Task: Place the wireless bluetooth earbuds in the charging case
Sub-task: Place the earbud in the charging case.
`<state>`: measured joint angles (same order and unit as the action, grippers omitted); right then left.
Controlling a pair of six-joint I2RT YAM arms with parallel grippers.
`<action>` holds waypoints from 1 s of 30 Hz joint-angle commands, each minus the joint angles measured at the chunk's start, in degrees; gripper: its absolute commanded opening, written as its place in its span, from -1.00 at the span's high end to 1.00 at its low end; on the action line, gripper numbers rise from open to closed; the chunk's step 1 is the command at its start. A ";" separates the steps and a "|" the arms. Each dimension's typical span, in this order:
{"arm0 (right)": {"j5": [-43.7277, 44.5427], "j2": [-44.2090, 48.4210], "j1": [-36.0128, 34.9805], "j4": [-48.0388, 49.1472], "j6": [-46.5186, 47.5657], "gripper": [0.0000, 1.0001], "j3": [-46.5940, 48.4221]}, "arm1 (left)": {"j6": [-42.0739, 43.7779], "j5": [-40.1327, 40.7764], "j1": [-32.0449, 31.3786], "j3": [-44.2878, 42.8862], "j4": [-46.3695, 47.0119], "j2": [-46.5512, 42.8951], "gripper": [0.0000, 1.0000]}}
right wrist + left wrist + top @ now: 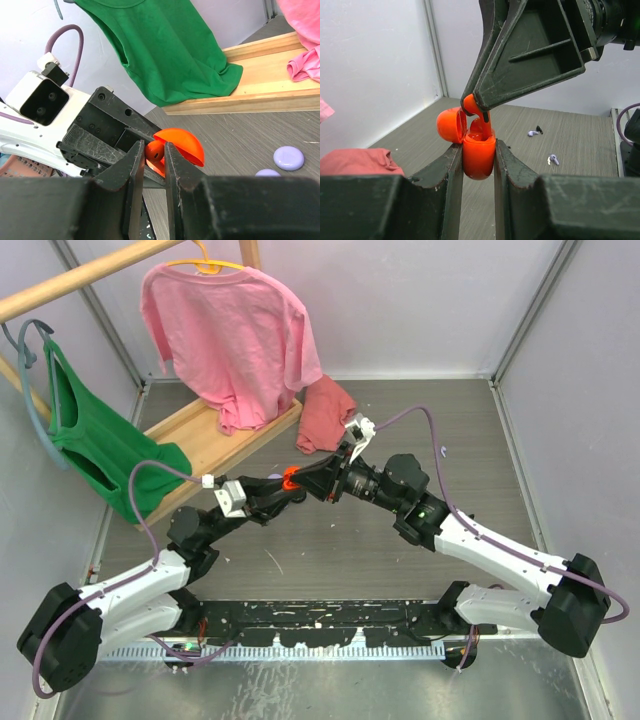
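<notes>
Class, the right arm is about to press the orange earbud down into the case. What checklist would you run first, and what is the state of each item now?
1. Case held steady: left gripper is shut on the orange case. Ok.
2. Lid is swung open and off the opening. Ok.
3. Earbud gripped: right gripper is shut on the orange earbud. Ok.
4. Earbud above the case mouth with its stem pointing down. Ok.
5. Socket inside the case free: hidden from view. Cannot tell.
6. Other earbuds out of the way: two lavender earbuds lie on the table, apart from the case. Ok.
</notes>
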<state>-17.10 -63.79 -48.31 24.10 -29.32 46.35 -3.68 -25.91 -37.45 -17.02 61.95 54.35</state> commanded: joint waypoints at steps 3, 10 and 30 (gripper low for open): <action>0.46 0.59 -0.49 4.24 -1.20 0.77 -0.46 | -1.24 0.95 -0.23 -2.08 7.05 -1.07 0.88; 1.33 0.79 -0.55 4.77 -1.98 0.77 -0.98 | -2.20 1.12 -0.25 -1.99 8.17 -1.23 0.88; 6.53 2.96 -0.95 -3.95 -2.07 0.75 -0.17 | -3.54 1.99 -0.22 -1.91 11.27 0.41 0.91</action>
<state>-12.53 -61.04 -48.90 23.88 -31.75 44.36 -6.94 -24.01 -37.56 -17.02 65.32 54.96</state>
